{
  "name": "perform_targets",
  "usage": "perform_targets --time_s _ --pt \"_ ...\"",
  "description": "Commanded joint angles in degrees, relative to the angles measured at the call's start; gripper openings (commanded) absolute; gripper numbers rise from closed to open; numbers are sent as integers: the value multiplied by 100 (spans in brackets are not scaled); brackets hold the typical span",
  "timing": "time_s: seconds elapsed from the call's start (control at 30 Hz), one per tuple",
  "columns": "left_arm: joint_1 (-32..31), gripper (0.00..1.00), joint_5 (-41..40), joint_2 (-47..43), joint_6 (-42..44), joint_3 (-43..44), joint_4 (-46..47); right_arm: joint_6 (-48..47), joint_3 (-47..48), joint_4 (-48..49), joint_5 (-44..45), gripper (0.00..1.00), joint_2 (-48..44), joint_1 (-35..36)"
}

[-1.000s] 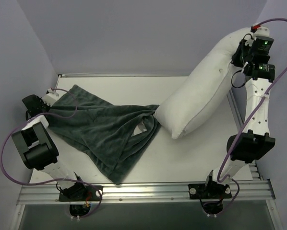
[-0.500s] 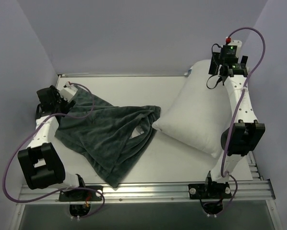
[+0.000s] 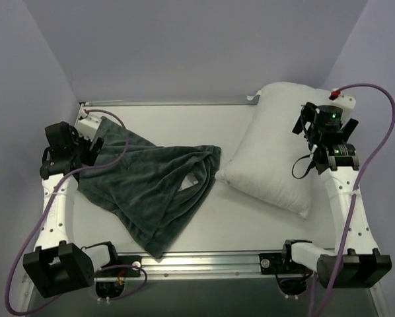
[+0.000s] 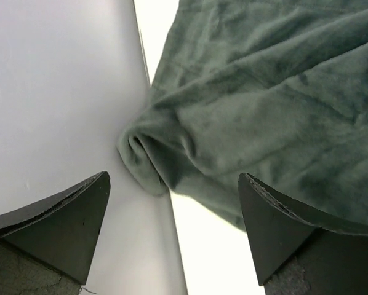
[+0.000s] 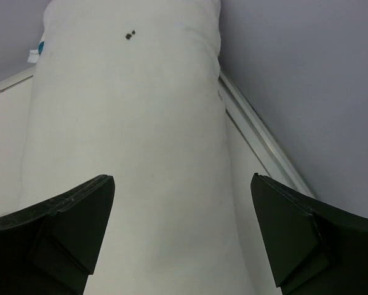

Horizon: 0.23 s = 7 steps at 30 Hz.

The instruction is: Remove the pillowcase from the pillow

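**Pillow bare, cover lying apart on the table**

The white table [image 3: 230, 125] fills the space between pale lavender walls [image 3: 184, 46], with a metal rail [image 3: 204, 264] along its near edge.

The pillow [image 3: 270, 155] lies on the right side of the table. It is plain white, plump and fully uncovered, running from the far-right corner down toward the middle. In the right wrist view it stretches away as a long white bulk beside the right wall.

The pillowcase [image 3: 151, 178] lies off the pillow, crumpled on the left half of the table with its dark grey fuzzy face up. It spreads from the far-left corner diagonally toward the near rail. Its right end lies just beside the pillow's near-left corner, and I cannot tell whether the two touch. A small pale patch [image 3: 194, 178] shows in a fold near the middle.

The left gripper [image 4: 172, 184] hangs over the far-left corner of the cover. Its jaws are spread wide and pinch nothing, and a rolled fold of grey cloth [image 4: 153, 160] lies below them against the left wall.

The right gripper [image 5: 183, 181] hovers above the pillow, also spread wide and holding nothing.

A small tag [image 5: 35, 54] sticks out at the pillow's far corner, and two tiny dark specks [image 5: 130, 34] mark its fabric.
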Motion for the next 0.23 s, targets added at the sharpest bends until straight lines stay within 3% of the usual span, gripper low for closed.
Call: perform_targets --time_s 0.0,0.2 --pt "8 94 -610 -311 -473 -228 -597 689 -623 132 -4 100 -628 55" --pt "16 94 -760 -715 -728 -844 -852 787 -1510 387 -451 100 -1419 56"
